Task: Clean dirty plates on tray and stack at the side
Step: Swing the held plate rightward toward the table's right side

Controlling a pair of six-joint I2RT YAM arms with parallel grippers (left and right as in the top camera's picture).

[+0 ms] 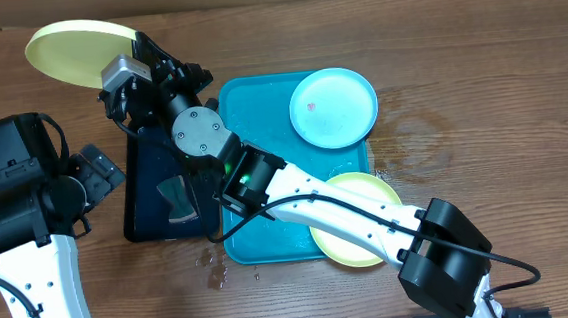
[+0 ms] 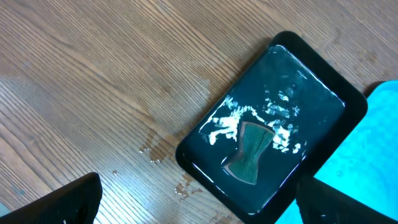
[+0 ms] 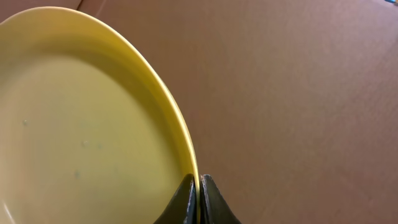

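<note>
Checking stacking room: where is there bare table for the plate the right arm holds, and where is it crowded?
The table is bare right of the turquoise tray, beyond the blue plate, and along the overhead view's top edge between the held yellow plate and that tray. Crowded: the black tray, right arm and left arm fill the centre and left.
</note>
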